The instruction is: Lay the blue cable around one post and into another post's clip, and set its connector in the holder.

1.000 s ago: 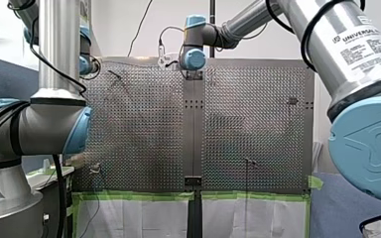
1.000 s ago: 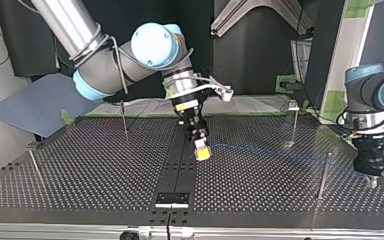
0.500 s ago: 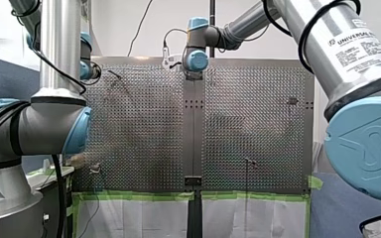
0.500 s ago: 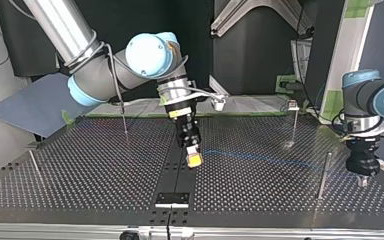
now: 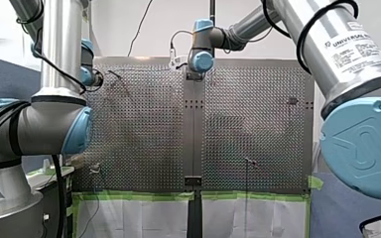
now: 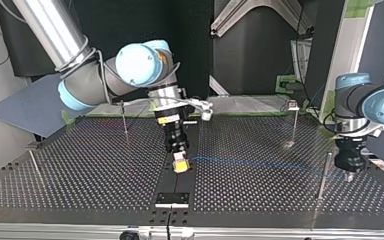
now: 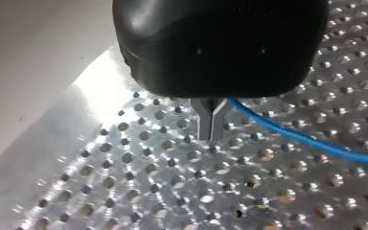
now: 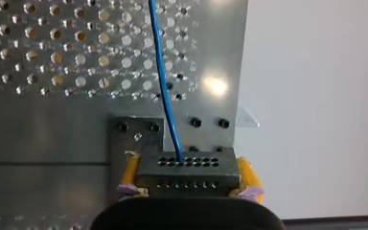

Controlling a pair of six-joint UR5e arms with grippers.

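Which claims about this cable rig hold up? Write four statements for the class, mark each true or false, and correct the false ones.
1. My right gripper holds the connector between yellow pads. True.
2. The connector sits in the holder. False: it is in my right gripper, short of the holder.
3. The blue cable runs from the connector across the table toward my left gripper. True.
4. My left gripper's metal fingers are spread wide apart. False: they are closed together, and the blue cable leads off from them.
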